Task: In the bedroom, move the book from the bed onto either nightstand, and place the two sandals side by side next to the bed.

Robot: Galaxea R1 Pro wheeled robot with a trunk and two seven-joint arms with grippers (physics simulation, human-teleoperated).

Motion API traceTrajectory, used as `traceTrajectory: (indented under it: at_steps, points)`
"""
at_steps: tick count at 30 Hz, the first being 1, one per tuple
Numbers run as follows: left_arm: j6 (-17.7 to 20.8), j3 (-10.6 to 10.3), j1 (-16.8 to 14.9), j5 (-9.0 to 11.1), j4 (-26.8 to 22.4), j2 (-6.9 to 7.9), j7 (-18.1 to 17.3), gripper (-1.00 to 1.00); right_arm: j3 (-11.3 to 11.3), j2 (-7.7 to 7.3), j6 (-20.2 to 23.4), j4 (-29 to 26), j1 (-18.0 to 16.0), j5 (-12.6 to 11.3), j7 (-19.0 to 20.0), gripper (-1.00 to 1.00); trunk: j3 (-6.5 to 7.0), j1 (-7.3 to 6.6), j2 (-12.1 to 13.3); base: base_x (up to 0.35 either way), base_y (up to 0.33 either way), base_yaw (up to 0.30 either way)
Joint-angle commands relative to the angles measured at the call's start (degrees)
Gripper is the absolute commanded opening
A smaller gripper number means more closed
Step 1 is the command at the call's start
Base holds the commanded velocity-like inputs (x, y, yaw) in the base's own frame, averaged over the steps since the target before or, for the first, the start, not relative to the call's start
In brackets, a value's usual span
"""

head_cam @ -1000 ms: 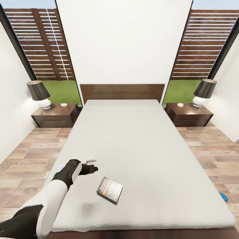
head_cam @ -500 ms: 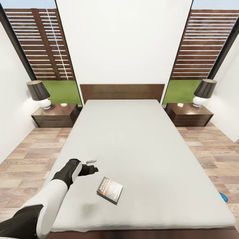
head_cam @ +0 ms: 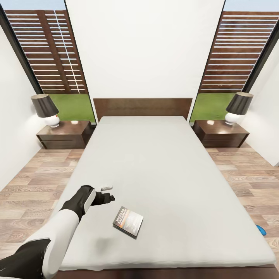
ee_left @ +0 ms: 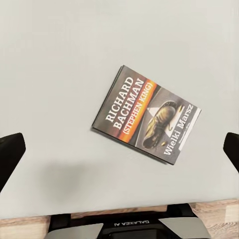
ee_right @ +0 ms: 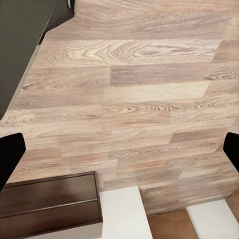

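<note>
At the lower left of the head view the robot's left arm reaches up over the foot end of the bed (head_cam: 166, 162), white forearm leading to a dark wrist and the left gripper (head_cam: 110, 193), which hangs above the off-white mattress with its fingers spread wide and nothing between them. In the left wrist view the two dark fingertips (ee_left: 11, 152) sit at opposite edges of the picture, far apart, with the book lying on the mattress between and beyond them. The book (head_cam: 128, 221) lies flat in the lower middle of the head view, just to the right of and nearer than the left gripper, apart from it, turned at an angle; its dark cover with an orange band reads "RICHARD BACHMAN" (ee_left: 146, 113). The right wrist view looks down on light wood-plank floor (ee_right: 139, 94), with the right gripper's dark fingertips (ee_right: 10, 154) at the two side edges of the picture, spread wide and empty. At the far right edge of the head view, low down, a bit of a blue sandal (head_cam: 261, 229) lies on the floor beside the bed. Farther up, one nightstand (head_cam: 64, 134) stands at the left of the headboard and another nightstand (head_cam: 221, 133) at the right, each carrying a lamp with a dark shade: the left lamp (head_cam: 45, 109) and the right lamp (head_cam: 238, 107). Behind them rise a white wall and tall windows with brown slats.
</note>
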Motion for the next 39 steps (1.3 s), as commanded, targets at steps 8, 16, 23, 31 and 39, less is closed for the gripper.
traceTrajectory:
  at_steps: [8, 16, 23, 31, 39]
  points:
    - [0.31, 0.38, -0.03, -0.22, -0.08, -0.05, -0.32, 1.00, -0.35, 0.02, 0.09, 0.20, -0.07, 0.73, -0.30, 1.00, -0.10, 0.03, -0.11, 0.000, 0.000, 0.000]
    - [0.31, 0.37, -0.03, -0.22, -0.08, -0.05, -0.34, 1.00, -0.35, 0.08, 0.09, 0.20, -0.09, 0.92, -0.30, 1.00, -0.10, 0.03, -0.11, 0.000, 0.000, 0.000]
    - [0.31, 0.37, -0.03, -0.26, -0.08, -0.12, -0.34, 1.00, -0.33, 0.13, 0.09, 0.22, -0.08, 1.02, -0.30, 1.00, -0.10, 0.03, -0.11, 0.000, 0.000, 0.000]
    - [0.31, 0.36, -0.02, -0.25, -0.15, -0.14, -0.36, 1.00, -0.34, 0.17, 0.09, 0.23, -0.08, 1.07, -0.30, 1.00, -0.10, 0.03, -0.11, 0.000, 0.000, 0.000]
    - [0.31, 0.36, 0.04, -0.26, -0.45, -0.16, -0.42, 1.00, -0.32, 0.23, 0.09, 0.23, -0.08, 1.12, -0.30, 1.00, -0.10, 0.03, -0.11, 0.000, 0.000, 0.000]
